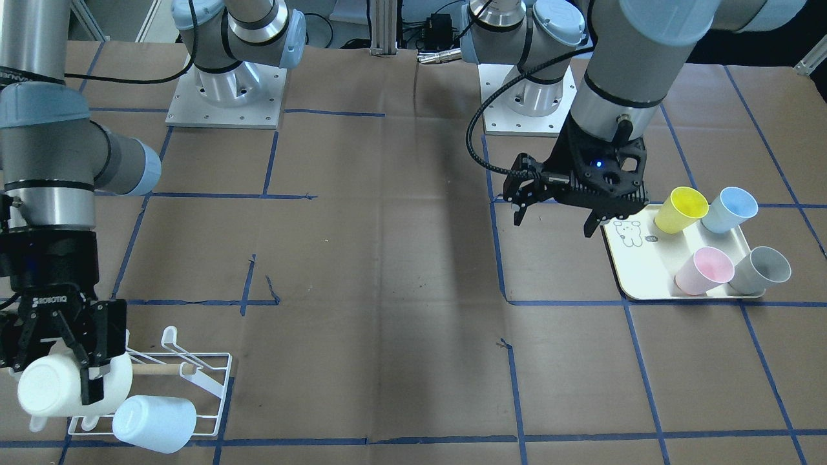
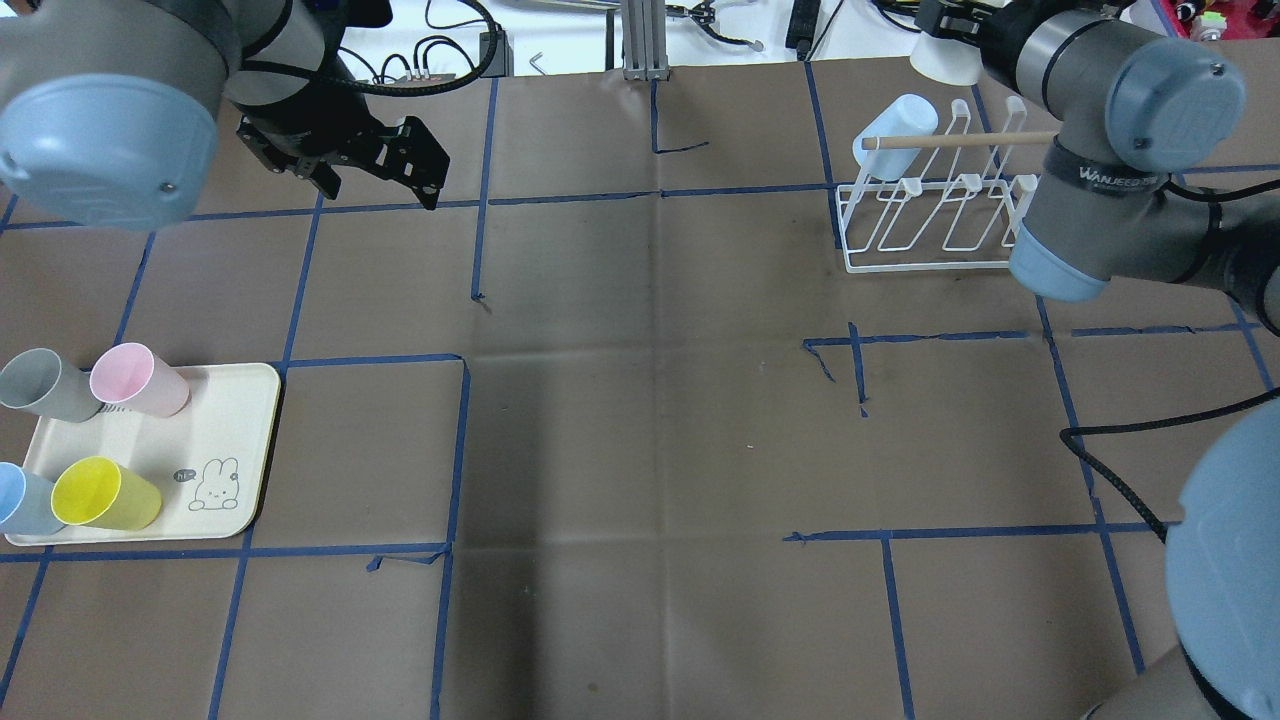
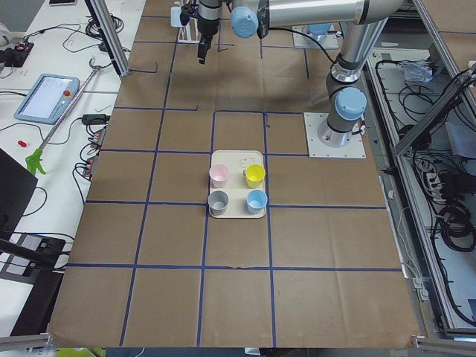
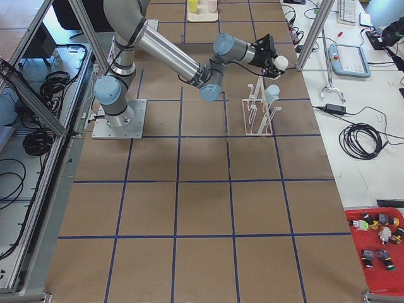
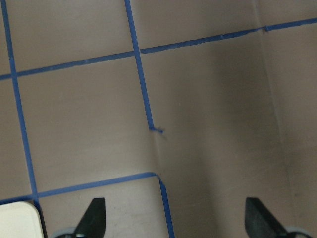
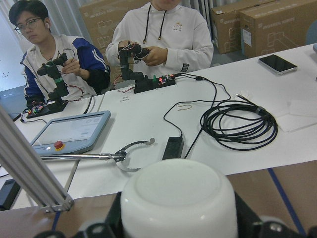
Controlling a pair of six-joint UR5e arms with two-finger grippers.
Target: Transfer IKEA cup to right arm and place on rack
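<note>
The white IKEA cup (image 1: 48, 387) is held on its side by my right gripper (image 1: 57, 374), which is shut on it at the near left end of the white wire rack (image 1: 210, 381). In the right wrist view the cup (image 6: 178, 198) fills the space between the fingers. From overhead, the right gripper (image 2: 950, 35) and cup (image 2: 945, 62) sit just beyond the rack (image 2: 930, 225), which has a wooden dowel (image 2: 960, 140) across it. My left gripper (image 1: 555, 225) hangs open and empty above the table beside the tray, with both fingertips (image 5: 94, 218) over bare paper.
A pale blue cup (image 1: 155, 423) hangs on a rack peg. A cream tray (image 1: 636, 278) holds yellow (image 1: 681, 210), blue (image 1: 730, 210), pink (image 1: 704, 271) and grey (image 1: 762, 270) cups. Two people (image 6: 163, 34) sit at a white table beyond the rack.
</note>
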